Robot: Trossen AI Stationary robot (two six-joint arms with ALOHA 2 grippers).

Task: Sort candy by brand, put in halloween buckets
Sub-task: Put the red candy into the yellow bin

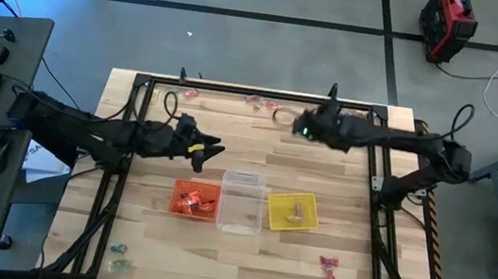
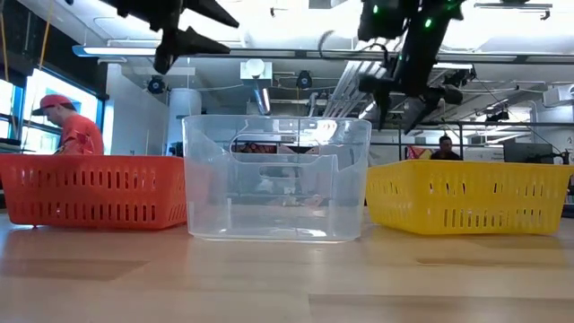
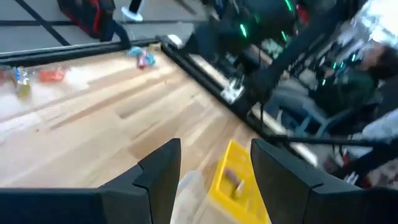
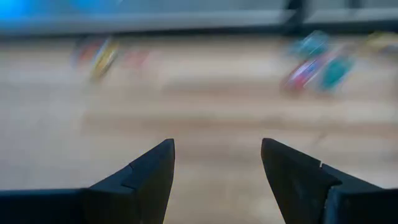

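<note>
The wooden tabletop (image 1: 256, 159) is spanned by both arms. Three tubs are lined up near its front: orange (image 1: 195, 200), clear (image 1: 241, 201) and yellow (image 1: 292, 212), sides touching. The left gripper (image 1: 213, 147) is held above the orange tub's far side, jaws open and empty. The right gripper (image 1: 299, 125) is hung near the far edge, jaws apart, nothing held. Candy (image 1: 332, 269) is scattered at the corners; some is seen inside the orange tub.

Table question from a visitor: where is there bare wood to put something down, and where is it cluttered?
Bare wood lies in front of the three tubs, orange, clear and yellow, and at mid-table between the left gripper and right gripper. Crowded spots: candy along the far edge, the near right corner and the near left corner.
</note>
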